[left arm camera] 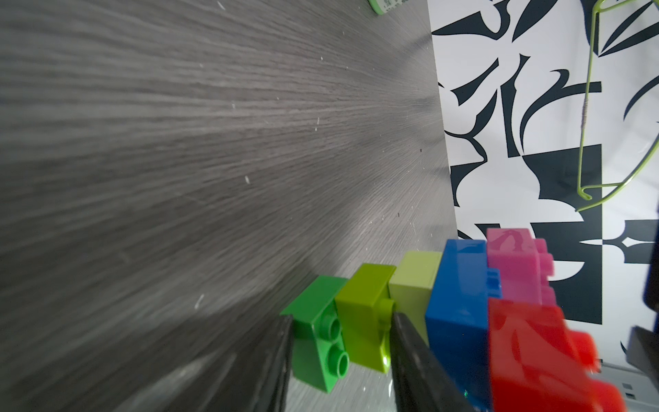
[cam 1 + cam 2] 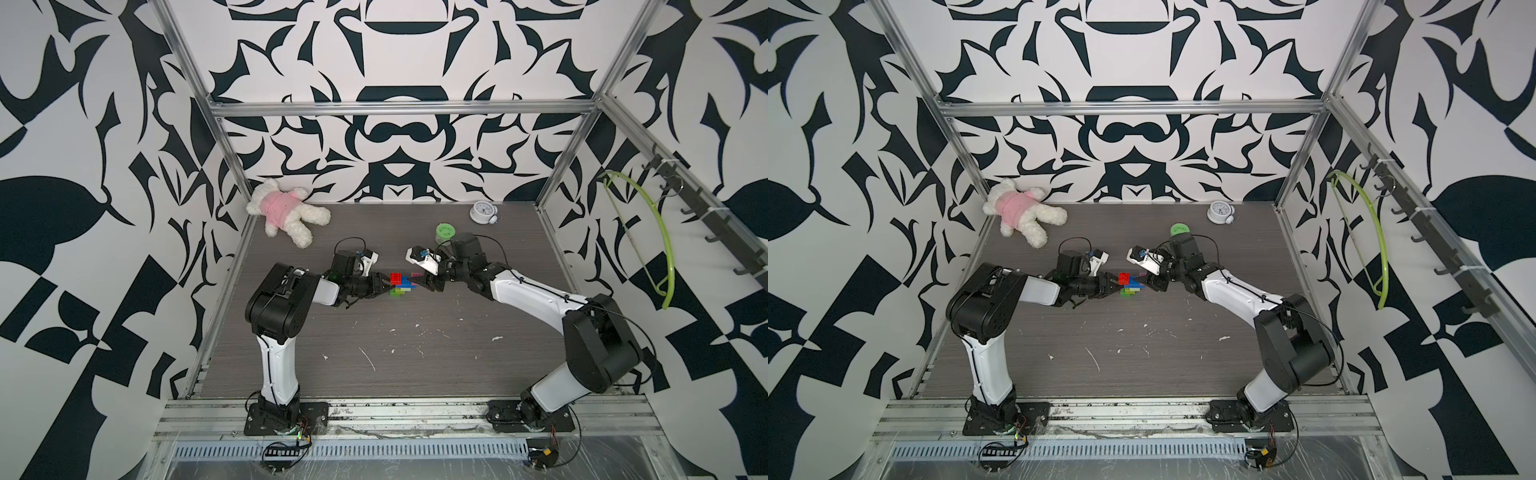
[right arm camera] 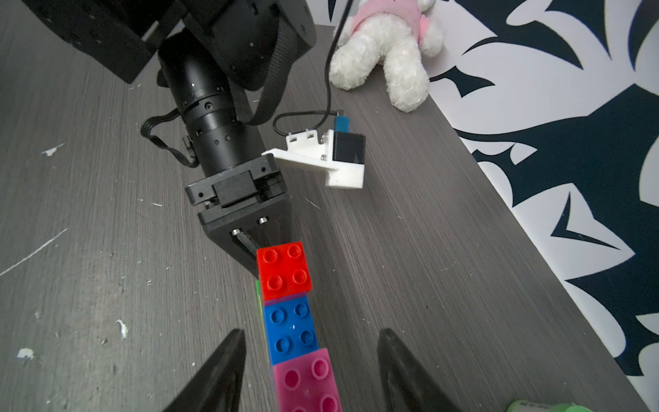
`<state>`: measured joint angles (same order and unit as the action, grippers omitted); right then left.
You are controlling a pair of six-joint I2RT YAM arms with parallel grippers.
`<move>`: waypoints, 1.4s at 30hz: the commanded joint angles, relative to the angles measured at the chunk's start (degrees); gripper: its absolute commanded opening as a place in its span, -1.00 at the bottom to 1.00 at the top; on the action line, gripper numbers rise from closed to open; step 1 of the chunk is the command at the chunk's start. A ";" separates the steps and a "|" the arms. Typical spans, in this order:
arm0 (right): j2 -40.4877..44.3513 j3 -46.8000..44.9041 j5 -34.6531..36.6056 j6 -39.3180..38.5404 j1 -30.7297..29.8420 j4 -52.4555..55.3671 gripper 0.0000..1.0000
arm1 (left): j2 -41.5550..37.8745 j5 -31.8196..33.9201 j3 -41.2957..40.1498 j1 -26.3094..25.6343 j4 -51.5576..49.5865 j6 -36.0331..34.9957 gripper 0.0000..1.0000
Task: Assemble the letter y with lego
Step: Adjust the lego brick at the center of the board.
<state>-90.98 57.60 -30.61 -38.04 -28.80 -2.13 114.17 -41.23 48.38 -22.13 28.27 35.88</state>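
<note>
The letter y (image 2: pixel 401 285) sits just below the middle of the frame in both top views, between the two grippers. A red brick (image 3: pixel 284 270) and a pink brick (image 3: pixel 306 380) form prongs on a longer blue brick (image 3: pixel 290 330). Below that is a stem of lime bricks (image 1: pixel 365 314) ending in a green brick (image 1: pixel 317 331), each stepped sideways from the next. This lego is hard, glossy moulded plastic with round studs and crisp square edges, so I judge the figure light and stiff brick by brick but weak at its joints. The stepped stem seems to hang on partial stud overlap, and a twist or a tug on a prong could pop it apart. The smooth sides would likely slip under a light pinch, so the safest hold is flat across opposite faces of the stem or the blue crossbar. The left gripper (image 1: pixel 340 323) has such a hold, its black fingers closed on the stem, against the green brick on one side and the neighbouring lime one on the other. The right gripper (image 3: pixel 310 337) stands partly open, its fingers astride the pink brick with a gap on each side, gripping nothing. Whether the figure rests on the table (image 2: pixel 415 353) or hangs just clear of it I cannot tell. The tabletop is grey wood-grain, matt and flecked with white scuffs. A fluffy white plush toy (image 2: pixel 286 210) in a pink top lies toward the upper left, and a small white clock (image 2: pixel 482 212) and a round green tub (image 2: pixel 445 232) lie toward the upper right.
</note>
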 commanded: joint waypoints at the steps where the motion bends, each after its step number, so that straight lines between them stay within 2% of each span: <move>1: -1.60 3.79 0.72 -4.22 -1.04 5.93 0.23 | 8.12 17.15 -4.61 0.86 -22.47 -1.43 -0.08; 22: -10.03 14.03 2.42 -11.59 -2.56 17.89 0.19 | 8.09 17.12 -4.61 0.93 -22.47 -1.46 -0.08; 42: -16.84 21.71 3.19 -14.24 -2.58 26.25 0.13 | 8.15 17.15 -4.52 0.86 -22.56 -1.43 -0.08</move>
<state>-108.25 76.97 -27.59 -51.24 -31.20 22.24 114.17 -41.23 48.38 -22.13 28.25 35.88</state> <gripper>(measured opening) 0.567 0.465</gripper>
